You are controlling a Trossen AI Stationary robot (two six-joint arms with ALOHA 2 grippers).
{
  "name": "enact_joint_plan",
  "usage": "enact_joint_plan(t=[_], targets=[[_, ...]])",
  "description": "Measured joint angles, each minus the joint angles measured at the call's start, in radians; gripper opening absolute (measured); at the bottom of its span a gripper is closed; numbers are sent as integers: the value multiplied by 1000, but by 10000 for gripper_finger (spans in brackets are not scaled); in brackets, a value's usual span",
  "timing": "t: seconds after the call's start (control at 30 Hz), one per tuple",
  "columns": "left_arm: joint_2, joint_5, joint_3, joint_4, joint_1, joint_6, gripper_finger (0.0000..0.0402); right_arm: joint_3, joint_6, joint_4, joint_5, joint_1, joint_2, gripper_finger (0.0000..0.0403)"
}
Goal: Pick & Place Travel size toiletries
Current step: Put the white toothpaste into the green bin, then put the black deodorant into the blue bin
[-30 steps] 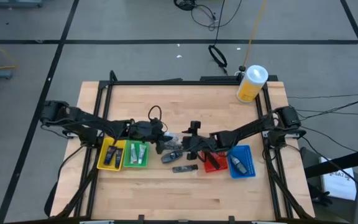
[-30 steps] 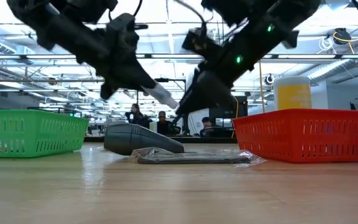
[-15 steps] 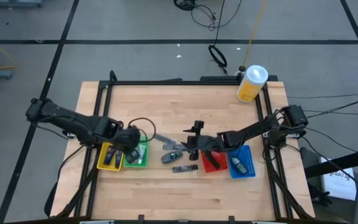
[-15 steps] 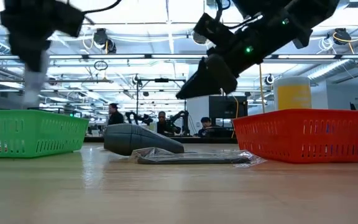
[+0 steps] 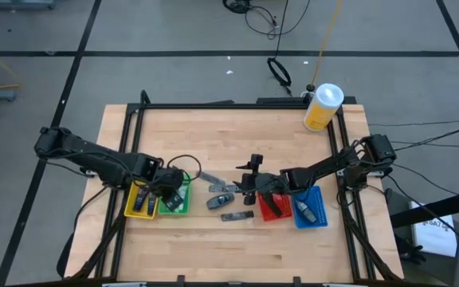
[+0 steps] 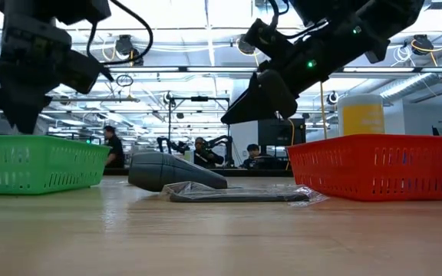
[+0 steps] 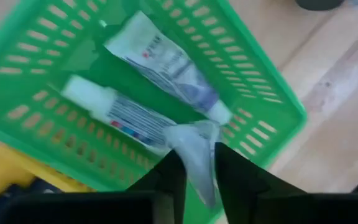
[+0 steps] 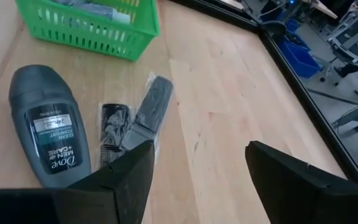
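Note:
My left gripper (image 5: 170, 190) (image 7: 199, 163) hangs over the green bin (image 5: 174, 201) (image 7: 253, 93), shut on a small whitish tube (image 7: 190, 140). Two white tubes (image 7: 166, 62) (image 7: 117, 111) lie on the bin's floor. My right gripper (image 5: 253, 185) (image 8: 199, 149) hovers open above the table's middle. Below it lie a grey Dove roll-on (image 8: 48, 134) (image 6: 175, 170), a black packet (image 8: 114, 124) and a grey flat packet (image 8: 149, 107) (image 6: 236, 193). In the high view several toiletries (image 5: 217, 202) (image 5: 236, 215) rest on the wood between the bins. My left gripper pinches the whitish tube between its two fingers (image 7: 166, 180), pointing down from above. The tube's flattened end (image 7: 191, 134) sticks out past the fingertips. It is lifted clear above the green bin's floor, over the two tubes lying there.
Yellow bin (image 5: 140, 199) with dark items sits left of the green one. The red bin (image 5: 273, 206) (image 6: 374, 165) and the blue bin (image 5: 309, 207) are under the right arm. A yellow canister (image 5: 323, 106) stands at the far right corner. Bare wood lies toward the near edge.
My left gripper has travelled from the table's middle toward the left edge, carrying the whitish tube, and is still moving over the green bin, turning as it went. My right gripper has risen a little and stayed open near the red bin.

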Motion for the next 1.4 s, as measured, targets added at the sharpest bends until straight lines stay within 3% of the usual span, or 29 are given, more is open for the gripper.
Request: enact_joint_plan(t=[0.37,0.5,0.73,0.93,1.13,1.4], targets=[[-14,3,-5,-35,153,175,185,0,25,-1,-11,1,1,244],[-47,-44,10,-40,196,227,196,0,62,-1,-142,-1,1,242],[-109,-334,15,141,163,350,191,1,183,8,-396,-19,1,243],[-79,-621,-34,522,30,477,171,60,237,11,-530,-32,35,267],[23,-664,-106,827,-46,541,149,166,210,-35,-603,-36,160,298],[108,-754,-114,861,-67,469,123,293,131,-82,-598,-53,318,298]])
